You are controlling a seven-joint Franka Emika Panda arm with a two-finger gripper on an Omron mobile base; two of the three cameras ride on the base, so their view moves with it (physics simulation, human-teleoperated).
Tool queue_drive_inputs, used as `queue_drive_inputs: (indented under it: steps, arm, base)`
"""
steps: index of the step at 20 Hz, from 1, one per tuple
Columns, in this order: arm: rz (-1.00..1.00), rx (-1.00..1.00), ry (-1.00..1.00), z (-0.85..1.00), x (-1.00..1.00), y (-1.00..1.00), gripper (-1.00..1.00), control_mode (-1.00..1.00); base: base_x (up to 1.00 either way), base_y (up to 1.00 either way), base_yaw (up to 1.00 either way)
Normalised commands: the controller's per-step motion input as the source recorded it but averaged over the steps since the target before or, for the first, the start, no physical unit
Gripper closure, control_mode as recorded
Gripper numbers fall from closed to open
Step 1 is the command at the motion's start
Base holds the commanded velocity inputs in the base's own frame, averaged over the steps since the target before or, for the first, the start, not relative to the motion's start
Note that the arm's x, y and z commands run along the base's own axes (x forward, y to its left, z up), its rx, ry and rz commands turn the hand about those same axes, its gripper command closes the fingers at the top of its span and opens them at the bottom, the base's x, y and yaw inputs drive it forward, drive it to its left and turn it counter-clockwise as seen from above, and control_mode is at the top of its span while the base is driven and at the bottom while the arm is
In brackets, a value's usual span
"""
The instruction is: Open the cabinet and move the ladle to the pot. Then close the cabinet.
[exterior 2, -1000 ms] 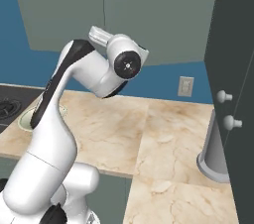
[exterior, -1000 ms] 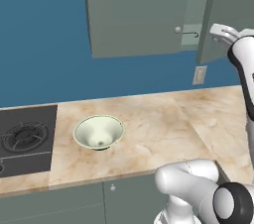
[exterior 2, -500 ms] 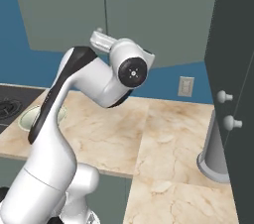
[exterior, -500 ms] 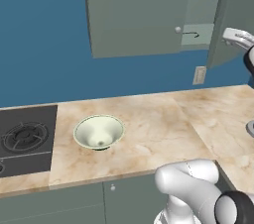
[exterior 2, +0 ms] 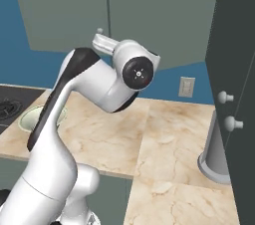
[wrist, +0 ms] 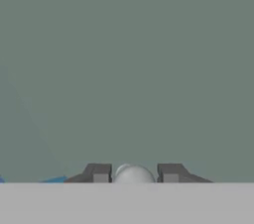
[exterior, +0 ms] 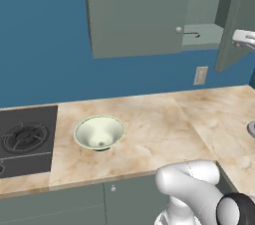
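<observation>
Ladle (exterior: 191, 34) faint inside cabinet (exterior: 137, 12)

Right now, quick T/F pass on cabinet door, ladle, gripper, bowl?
1. The cabinet has its right door swung open. True.
2. The ladle lies on the counter beside the bowl. False: it lies on the shelf inside the open cabinet.
3. The gripper has its fingertips on either side of the door's round knob. True, per the hand view.
4. The pale bowl sits on the stove burner. False: it rests on the marble counter, right of the stove.
5. The left door is open too. False: it is shut.
</observation>
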Motion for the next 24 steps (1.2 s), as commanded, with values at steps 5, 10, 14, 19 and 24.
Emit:
queue_drive_inputs:
  steps: [5, 10, 14, 19, 24]
  arm:
    - [0.0, -0.03, 0.03, 0.04, -0.23, 0.0, -1.0, -1.0]
    - [-0.02, -0.03, 0.0, 0.14, -0.56, 0.0, -1.0, -1.0]
    - [-0.02, -0.06, 0.01, 0.26, -0.55, 0.15, -1.0, -1.0]
    - [-0.08, -0.13, 0.25, 0.22, -0.22, 0.71, -1.0, -1.0]
    - [-0.14, -0.19, 0.33, 0.11, 0.03, 0.81, -1.0, -1.0]
  base:
    - [0.0, 0.0, 0.0]
    - [0.0, 0.0, 0.0]
    - [0.0, 0.0, 0.0]
    - [0.0, 0.0, 0.0]
    - [0.0, 0.0, 0.0]
